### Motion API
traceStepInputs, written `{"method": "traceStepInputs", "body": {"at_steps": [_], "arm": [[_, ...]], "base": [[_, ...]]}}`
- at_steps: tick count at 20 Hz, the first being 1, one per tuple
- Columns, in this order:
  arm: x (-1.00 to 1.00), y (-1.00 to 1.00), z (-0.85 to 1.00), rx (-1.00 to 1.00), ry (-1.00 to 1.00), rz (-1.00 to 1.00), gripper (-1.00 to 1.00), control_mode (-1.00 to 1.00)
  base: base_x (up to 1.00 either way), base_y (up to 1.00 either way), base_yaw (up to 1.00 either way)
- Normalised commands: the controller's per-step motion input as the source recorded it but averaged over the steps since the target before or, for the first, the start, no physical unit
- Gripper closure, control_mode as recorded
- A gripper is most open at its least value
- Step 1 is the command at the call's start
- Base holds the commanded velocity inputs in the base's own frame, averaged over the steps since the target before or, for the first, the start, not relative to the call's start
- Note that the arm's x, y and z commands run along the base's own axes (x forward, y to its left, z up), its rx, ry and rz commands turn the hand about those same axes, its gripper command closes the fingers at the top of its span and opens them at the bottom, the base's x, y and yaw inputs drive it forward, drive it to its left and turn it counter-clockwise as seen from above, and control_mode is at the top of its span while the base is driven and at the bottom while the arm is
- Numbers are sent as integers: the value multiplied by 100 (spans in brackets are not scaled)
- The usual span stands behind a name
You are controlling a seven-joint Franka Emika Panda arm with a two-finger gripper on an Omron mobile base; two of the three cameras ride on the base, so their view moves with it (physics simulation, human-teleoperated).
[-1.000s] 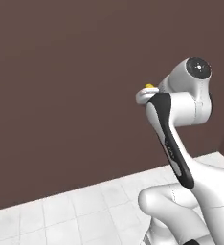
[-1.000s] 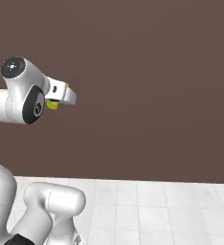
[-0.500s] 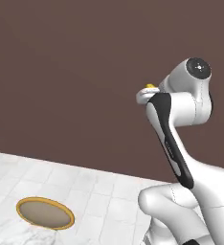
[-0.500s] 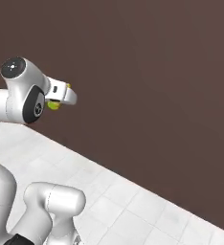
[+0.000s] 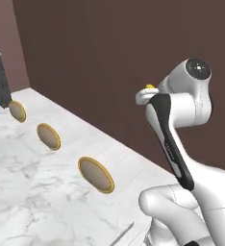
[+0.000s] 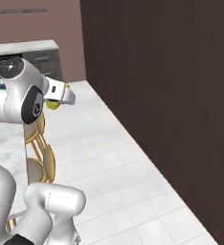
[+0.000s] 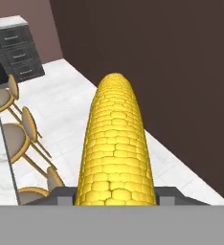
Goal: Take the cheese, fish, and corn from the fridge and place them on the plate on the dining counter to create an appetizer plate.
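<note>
The corn, a yellow cob, is clamped between the two fingers, whose dark tips press against its sides at the lower end; the cob juts forward from the hand with its rounded tip pointing away from the camera. In the left base view the arm is folded high, and a small yellow part of the corn shows above the white hand, against the dark brown wall. In the right base view a green-yellow end of the corn shows just below the hand, near the arm's upper joint. The marble bench lies below and left of the arm in the left base view, with three yellow-framed round stools lined along its edge nearest the wall. In the hand view the same stools stand left of the corn, on a pale tiled floor that runs between bench and wall. Dark drawer cabinets under a pale top stand at the far end of the floor, beyond the stools.
</note>
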Motion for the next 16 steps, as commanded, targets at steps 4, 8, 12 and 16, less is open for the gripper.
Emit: {"method": "traceStepInputs", "body": {"at_steps": [4,8,12,16], "arm": [[0,0,0,0,0,0,100,100],[0,0,0,0,0,0,100,100],[0,0,0,0,0,0,100,100],[0,0,0,0,0,0,100,100]], "base": [[1,-93,60],[6,-100,51],[61,-87,45],[100,-44,40]]}}
